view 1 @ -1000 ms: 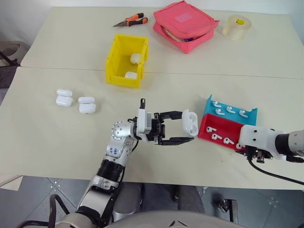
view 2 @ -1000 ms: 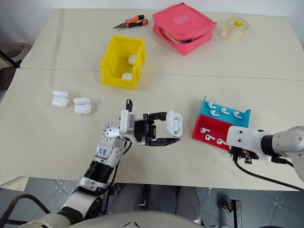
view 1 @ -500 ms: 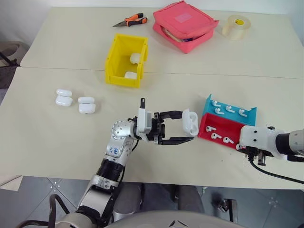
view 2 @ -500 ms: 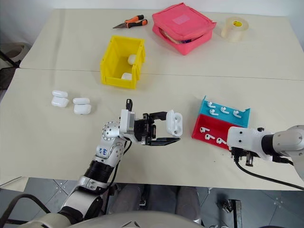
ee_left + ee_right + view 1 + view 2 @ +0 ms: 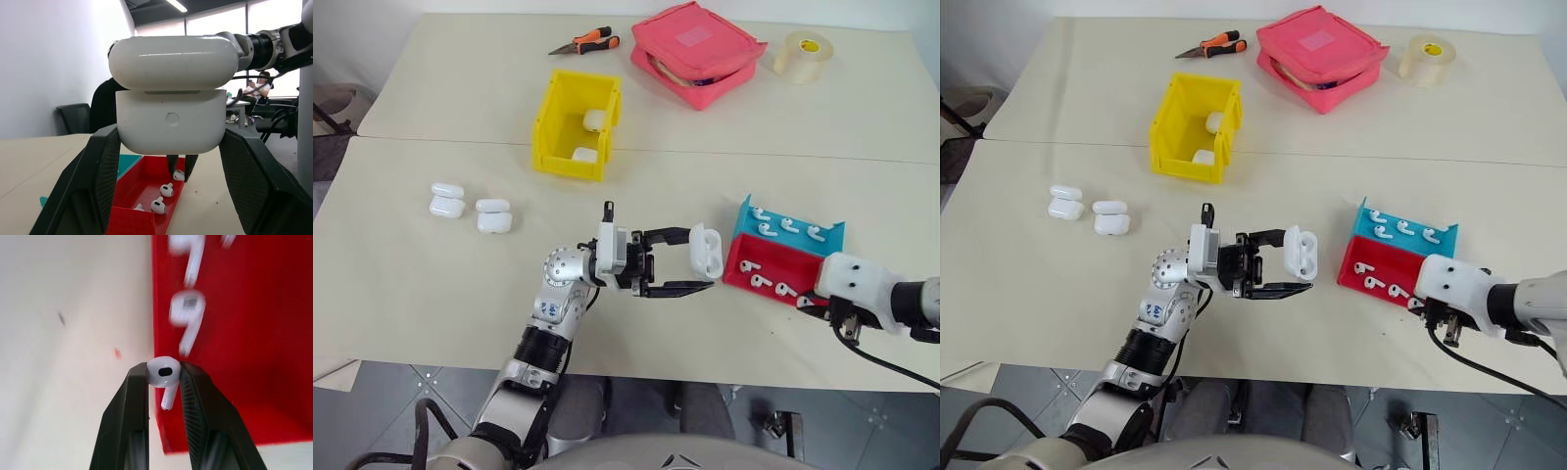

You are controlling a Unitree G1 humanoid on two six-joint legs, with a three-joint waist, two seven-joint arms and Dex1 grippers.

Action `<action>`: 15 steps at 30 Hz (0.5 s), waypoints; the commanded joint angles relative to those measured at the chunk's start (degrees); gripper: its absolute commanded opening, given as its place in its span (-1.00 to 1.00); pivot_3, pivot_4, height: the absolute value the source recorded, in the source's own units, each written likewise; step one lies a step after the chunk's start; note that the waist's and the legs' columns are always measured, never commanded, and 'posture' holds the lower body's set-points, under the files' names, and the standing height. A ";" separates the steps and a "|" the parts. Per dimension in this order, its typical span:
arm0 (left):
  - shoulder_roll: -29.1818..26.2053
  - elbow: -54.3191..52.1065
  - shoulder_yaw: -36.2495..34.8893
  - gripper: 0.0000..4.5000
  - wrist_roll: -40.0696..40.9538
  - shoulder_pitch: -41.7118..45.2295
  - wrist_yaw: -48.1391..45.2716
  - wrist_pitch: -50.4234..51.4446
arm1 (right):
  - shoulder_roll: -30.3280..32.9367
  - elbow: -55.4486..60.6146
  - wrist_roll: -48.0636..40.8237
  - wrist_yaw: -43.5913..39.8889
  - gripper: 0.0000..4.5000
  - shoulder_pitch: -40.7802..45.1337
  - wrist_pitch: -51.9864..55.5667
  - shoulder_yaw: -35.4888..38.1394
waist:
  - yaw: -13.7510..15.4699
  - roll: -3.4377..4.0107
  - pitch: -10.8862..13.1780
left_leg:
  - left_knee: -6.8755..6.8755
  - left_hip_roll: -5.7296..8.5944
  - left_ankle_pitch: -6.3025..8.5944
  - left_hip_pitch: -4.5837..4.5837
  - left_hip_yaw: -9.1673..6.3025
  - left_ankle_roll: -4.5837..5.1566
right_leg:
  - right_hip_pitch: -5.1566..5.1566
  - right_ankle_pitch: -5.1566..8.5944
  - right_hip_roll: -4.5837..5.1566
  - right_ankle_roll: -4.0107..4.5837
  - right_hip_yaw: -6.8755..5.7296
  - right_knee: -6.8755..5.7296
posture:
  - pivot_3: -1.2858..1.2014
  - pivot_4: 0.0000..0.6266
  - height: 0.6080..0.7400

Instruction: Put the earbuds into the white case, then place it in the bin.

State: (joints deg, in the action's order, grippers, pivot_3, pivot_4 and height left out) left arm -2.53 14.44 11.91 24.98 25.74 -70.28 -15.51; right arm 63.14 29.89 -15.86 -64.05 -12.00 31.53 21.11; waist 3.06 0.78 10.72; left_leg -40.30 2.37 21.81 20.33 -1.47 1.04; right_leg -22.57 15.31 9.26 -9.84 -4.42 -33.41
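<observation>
My left gripper (image 5: 700, 261) is shut on the white case (image 5: 706, 251) and holds it above the table's middle. In the left wrist view the case's (image 5: 171, 95) hinge side faces the camera. My right gripper (image 5: 164, 373) is shut on one earbud (image 5: 165, 374), pinched by its head just over the near edge of the red tray half. Several more earbuds (image 5: 762, 281) lie in the red-and-blue tray (image 5: 741, 260). The yellow bin (image 5: 551, 130) stands further back on the left, with two white cases (image 5: 584, 154) inside it.
Two spare white cases (image 5: 446, 200) (image 5: 493, 216) lie on the left of the table. Orange-handled pliers (image 5: 583, 41), a pink zip pouch (image 5: 699, 49) and a roll of tape (image 5: 800, 55) sit along the far edge. Open tabletop lies between the bin and the tray.
My right gripper has shut on an earbud and lifted it a little off the red tray, with the wrist turning. The left gripper and the case have not moved.
</observation>
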 commanded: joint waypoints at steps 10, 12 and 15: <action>-1.14 1.49 -2.45 0.20 2.13 4.35 -2.58 4.40 | -28.16 14.34 -20.47 15.00 -0.77 3.00 -5.05 5.08 | -0.34 0.02 -0.03 | 0.01 -0.02 -0.01 -0.04 0.00 -0.02 | -0.01 0.00 -0.04 0.00 0.04 -0.06 | 0.03 -0.52 1.00; -1.37 1.09 -3.03 0.20 2.90 4.31 -3.07 5.31 | -32.65 15.62 -21.78 18.03 -0.77 5.06 -6.39 0.56 | -0.54 0.03 -0.04 | 0.02 -0.03 -0.01 -0.05 -0.01 -0.02 | -0.01 0.00 -0.06 0.00 0.04 -0.06 | 0.03 -0.52 1.00; -2.08 0.86 -3.16 0.20 2.80 4.43 -3.40 6.42 | -36.64 15.65 -21.98 20.55 -0.77 7.79 -8.48 -3.77 | -1.01 0.03 -0.04 | 0.03 -0.03 -0.01 -0.07 -0.04 -0.03 | -0.01 0.00 -0.07 0.01 0.07 -0.09 | 0.03 -0.52 1.00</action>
State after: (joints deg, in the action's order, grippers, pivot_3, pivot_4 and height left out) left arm -4.57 16.71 9.37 26.75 29.61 -73.34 -9.40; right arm 26.83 43.17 -36.58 -44.98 -4.81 24.97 17.84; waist 2.05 0.82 10.68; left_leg -40.27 2.36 21.80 20.26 -1.50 1.00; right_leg -22.58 15.31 9.19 -9.83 -4.36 -33.50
